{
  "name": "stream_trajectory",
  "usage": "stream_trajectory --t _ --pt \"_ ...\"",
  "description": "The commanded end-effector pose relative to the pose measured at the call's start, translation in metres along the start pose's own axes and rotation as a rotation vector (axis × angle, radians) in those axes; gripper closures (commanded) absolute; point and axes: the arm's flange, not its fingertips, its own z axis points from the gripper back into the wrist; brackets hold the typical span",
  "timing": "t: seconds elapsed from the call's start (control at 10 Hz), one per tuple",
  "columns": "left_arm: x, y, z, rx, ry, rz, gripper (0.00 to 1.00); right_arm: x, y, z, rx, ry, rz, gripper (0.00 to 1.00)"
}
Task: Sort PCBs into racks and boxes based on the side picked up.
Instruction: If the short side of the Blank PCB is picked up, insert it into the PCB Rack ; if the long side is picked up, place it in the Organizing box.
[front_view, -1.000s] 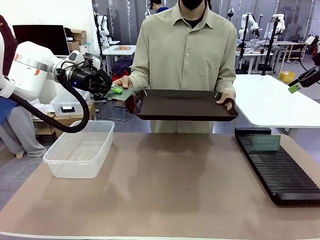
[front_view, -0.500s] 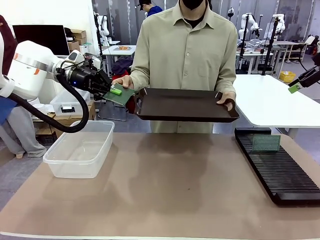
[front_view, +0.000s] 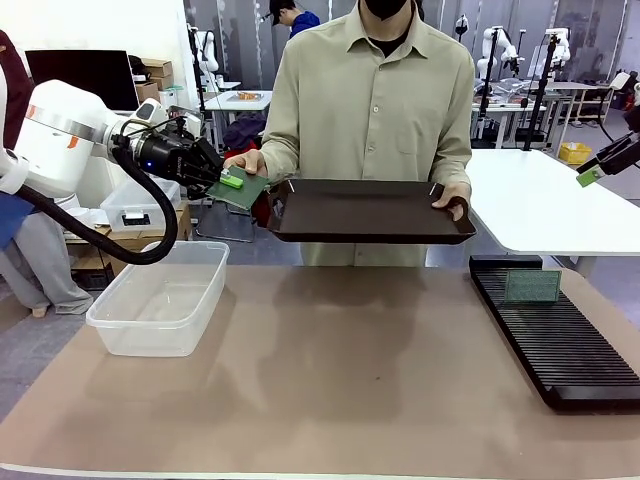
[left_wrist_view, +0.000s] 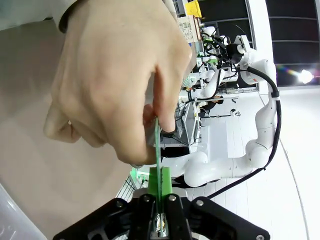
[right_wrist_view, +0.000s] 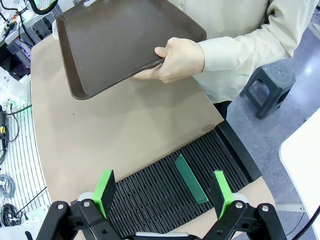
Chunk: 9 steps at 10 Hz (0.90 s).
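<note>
A PCB (front_view: 243, 187) is pinched by its edge in the closed left gripper (front_view: 229, 181); thin, stiff, light, best held edgewise

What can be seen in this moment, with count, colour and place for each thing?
circuit boards: two, green; one clamped in the left pincer at the tray's end, one standing upright in the rack.
rack: one, black, slotted, on the table's right side.
tub: one, clear plastic, on the table's left side.
tray: one, dark brown, held above the table by the person.
table: one, tan top.
person's hands: two; one on the tray's right end, one by the clamped board.
left pincer: shut on the board.
right pincer: open above the rack.
</note>
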Motion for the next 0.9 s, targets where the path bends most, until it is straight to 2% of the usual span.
stream_trajectory --t 0.0,0.8 --pt "-0.0001 0.0005 -0.0001 0.001 0.002 -0.001 1.00 0.0012 0.0014 -0.0001 0.000 0.008 -0.007 0.00" --pt "-0.0001 0.0005 -0.0001 0.001 0.002 -0.001 1.00 0.0012 0.0014 -0.0001 0.000 0.008 -0.007 0.00"
